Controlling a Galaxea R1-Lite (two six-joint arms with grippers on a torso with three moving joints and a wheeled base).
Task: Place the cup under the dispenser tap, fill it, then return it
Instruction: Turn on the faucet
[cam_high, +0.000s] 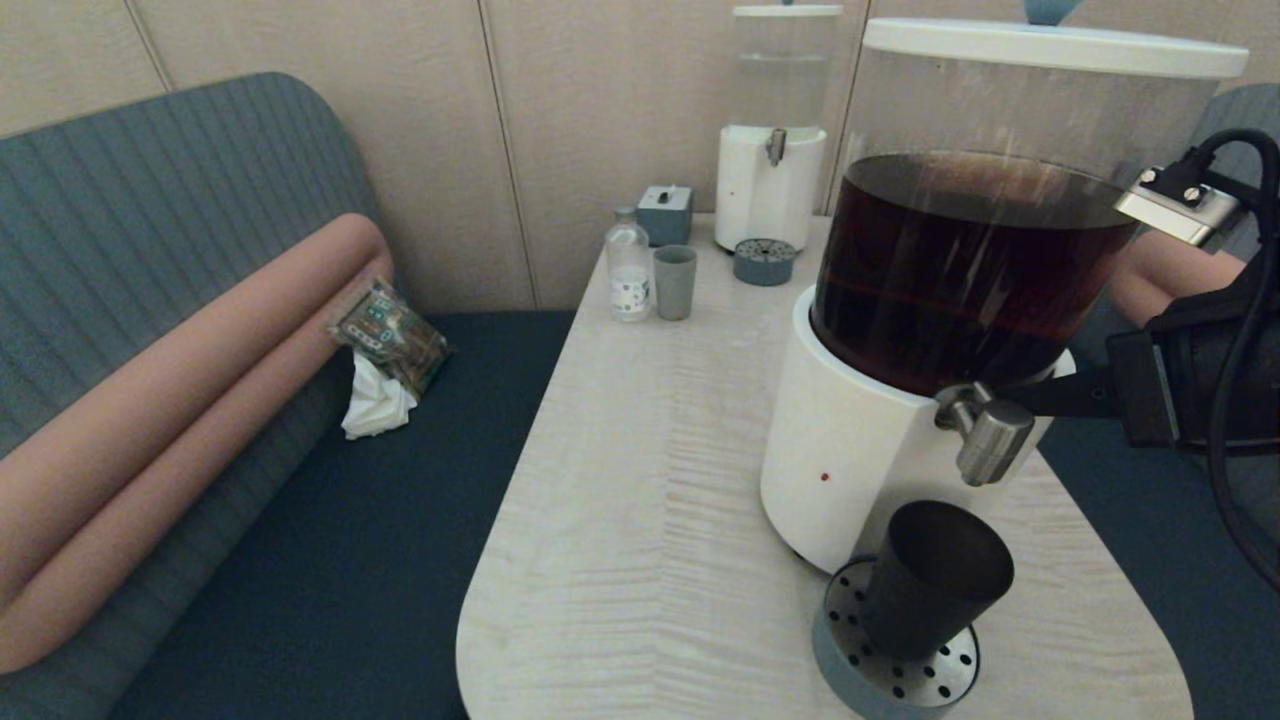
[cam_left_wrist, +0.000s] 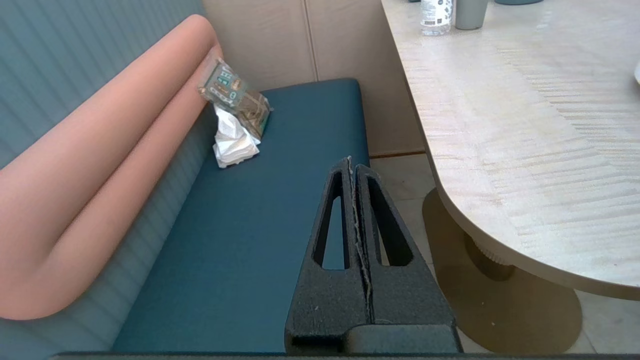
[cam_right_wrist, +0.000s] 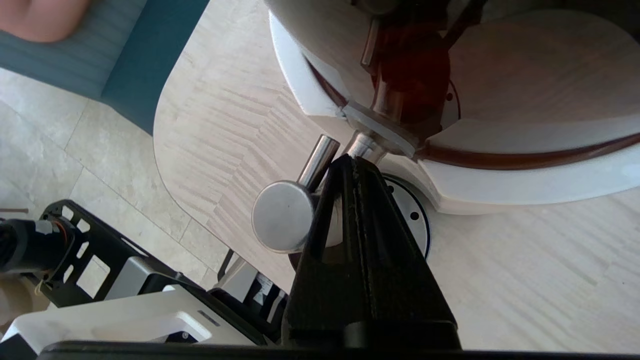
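Tabletop (cam_high: 640, 500): cup (cam_high: 935, 580) under dispenser tap (cam_high: 990, 435), right claw (cam_right_wrist: 350, 162) pressed against it.

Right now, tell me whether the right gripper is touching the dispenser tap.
Touching. In the right wrist view the right gripper, fingers shut together, presses its tip against the dispenser tap with no gap visible.

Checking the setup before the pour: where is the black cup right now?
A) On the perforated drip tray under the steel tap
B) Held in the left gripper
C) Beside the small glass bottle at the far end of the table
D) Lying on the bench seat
A: the black cup stands on the perforated drip tray below the steel tap, where the shut right gripper sits.
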